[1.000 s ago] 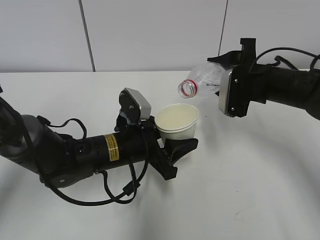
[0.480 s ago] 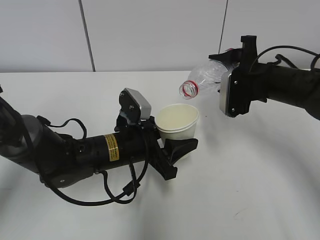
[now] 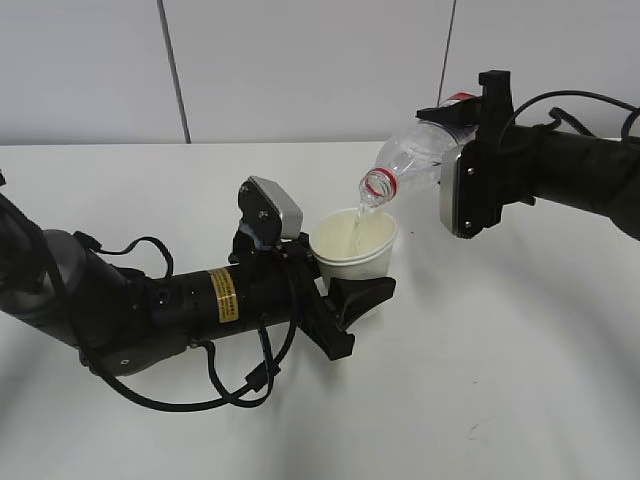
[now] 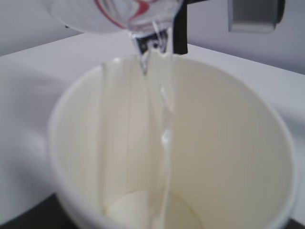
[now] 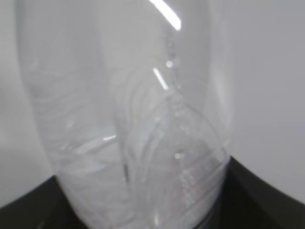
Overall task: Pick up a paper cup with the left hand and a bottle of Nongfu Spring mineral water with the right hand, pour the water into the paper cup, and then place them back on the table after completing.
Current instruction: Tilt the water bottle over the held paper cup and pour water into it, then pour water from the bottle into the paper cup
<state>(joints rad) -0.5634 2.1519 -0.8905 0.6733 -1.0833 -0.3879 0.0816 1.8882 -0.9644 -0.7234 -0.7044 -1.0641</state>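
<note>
Water (image 3: 362,212) runs in a thin clear stream from the tilted bottle (image 3: 412,158) into the paper cup (image 3: 355,243), which sits above the middle of the table (image 3: 520,350), well clear of its edges. The left hand (image 3: 345,300) is clenched around the cup's lower wall, holding it upright with 2 black fingers. The right hand (image 3: 468,150) grasps the bottle by its body, mouth down and just over the cup's far rim.

In my judgement the cup is light, thin and easily crushed, so a hold low on the wall with modest pressure suits it; it gets heavier as it fills. The bottle looks soft and crinkly, and a hard squeeze could make the stream surge. Its ribbed middle seems the safest place to grip.
</note>
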